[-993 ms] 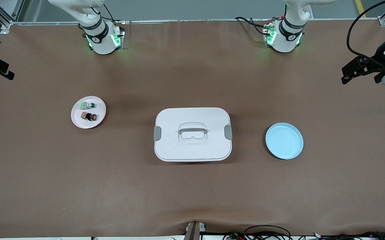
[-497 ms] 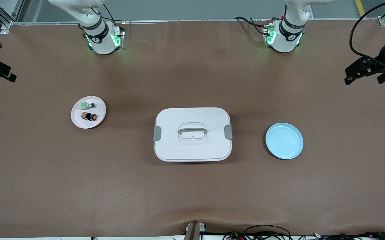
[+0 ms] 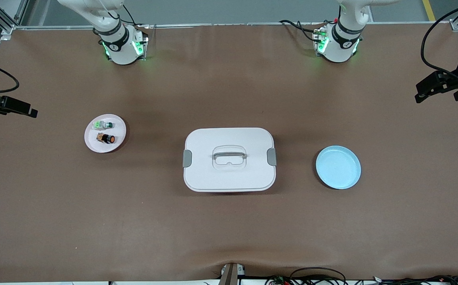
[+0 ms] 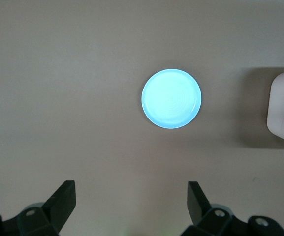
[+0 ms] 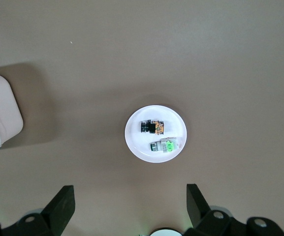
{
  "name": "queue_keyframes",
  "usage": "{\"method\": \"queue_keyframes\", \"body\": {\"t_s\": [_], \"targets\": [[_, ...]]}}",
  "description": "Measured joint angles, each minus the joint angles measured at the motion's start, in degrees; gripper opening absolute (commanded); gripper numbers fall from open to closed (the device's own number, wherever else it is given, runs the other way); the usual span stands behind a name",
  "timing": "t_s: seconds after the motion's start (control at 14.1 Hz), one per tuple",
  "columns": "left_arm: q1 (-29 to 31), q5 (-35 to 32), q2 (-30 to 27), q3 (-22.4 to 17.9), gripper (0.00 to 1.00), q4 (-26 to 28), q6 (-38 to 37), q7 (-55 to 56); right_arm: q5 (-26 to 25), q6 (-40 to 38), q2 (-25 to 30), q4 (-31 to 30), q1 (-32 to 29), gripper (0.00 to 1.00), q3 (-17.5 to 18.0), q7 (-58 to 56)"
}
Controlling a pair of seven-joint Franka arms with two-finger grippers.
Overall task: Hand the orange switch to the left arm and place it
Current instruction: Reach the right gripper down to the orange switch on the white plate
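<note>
You have the box (image 3: 229,159) at the middle of the brown table (image 3: 229,221). Toward the right arm's end from the box sits a white plate (image 3: 94,146) carrying the orange switch (image 3: 106,138) and a green switch (image 3: 102,125). A blue plate (image 3: 338,167) lies toward the left arm's end. The right gripper (image 3: 15,107) and left gripper (image 3: 435,85) hover apart-fingered and empty over the table's ends.

Bright, even overhead light; soft shadows, sharp.
</note>
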State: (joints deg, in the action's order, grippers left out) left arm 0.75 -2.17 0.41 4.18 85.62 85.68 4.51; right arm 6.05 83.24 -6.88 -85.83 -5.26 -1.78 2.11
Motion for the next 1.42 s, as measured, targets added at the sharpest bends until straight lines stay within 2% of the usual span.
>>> {"method": "queue_keyframes", "body": {"t_s": [0.14, 0.5, 0.85, 1.14, 1.42], "targets": [[-0.06, 0.0, 0.3, 0.05, 1.0, 0.0, 0.14, 0.0, 0.03, 5.18, 0.54, -5.84, -0.07, 1.0, -0.03, 0.0], [-0.3, 0.0, 0.39, 0.13, 1.0, -0.16, 0.33, 0.0, 0.07, 22.25, 5.48, -25.91, -0.03, 1.0, 0.24, 0.0], [-0.29, 0.0, 0.35, 0.13, 1.0, -1.0, 0.32, 0.0, 0.07, 38.49, 9.01, -41.64, 0.83, 1.0, 0.6, -0.01], [-0.33, 0.0, 0.49, 0.16, 1.0, -1.0, 0.41, 0.0, 0.07, 49.01, 8.99, -49.09, 1.93, 1.0, 0.67, -0.03], [-0.35, 0.0, 0.88, 0.18, 1.0, -0.98, 1.93, 0.0, 0.05, 56.72, 5.21, -51.73, 2.92, 1.0, 0.7, -0.06]]}}
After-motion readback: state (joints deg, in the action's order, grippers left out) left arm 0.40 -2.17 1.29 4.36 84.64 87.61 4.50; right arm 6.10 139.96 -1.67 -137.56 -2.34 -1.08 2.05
